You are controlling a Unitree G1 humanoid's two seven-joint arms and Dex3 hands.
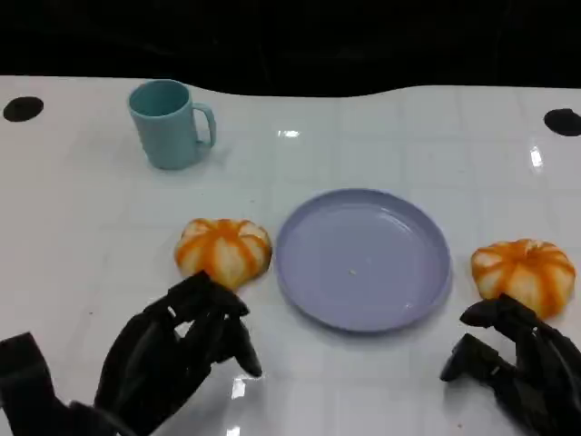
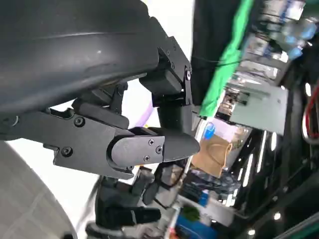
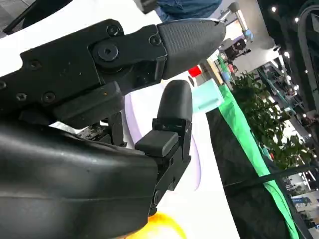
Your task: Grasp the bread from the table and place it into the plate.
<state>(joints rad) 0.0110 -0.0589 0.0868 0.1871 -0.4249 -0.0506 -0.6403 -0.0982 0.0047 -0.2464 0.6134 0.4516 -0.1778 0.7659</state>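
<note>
Two orange-and-white striped bread rolls lie on the white table, one (image 1: 223, 249) just left of the lilac plate (image 1: 381, 236) and one (image 1: 524, 273) to its right. The plate holds nothing. My left hand (image 1: 172, 350) hovers just in front of the left roll, fingers bent and apart, holding nothing. My right hand (image 1: 517, 359) sits in front of the right roll, its fingertips close to the roll, also holding nothing. In the right wrist view the right hand (image 3: 149, 99) has spread fingers, with a sliver of roll (image 3: 159, 229) and the plate (image 3: 132, 114) behind it.
A teal mug (image 1: 168, 123) stands at the back left, handle to the right. Two dark round holes (image 1: 23, 108) mark the table's far corners. White tabletop lies between the hands in front of the plate.
</note>
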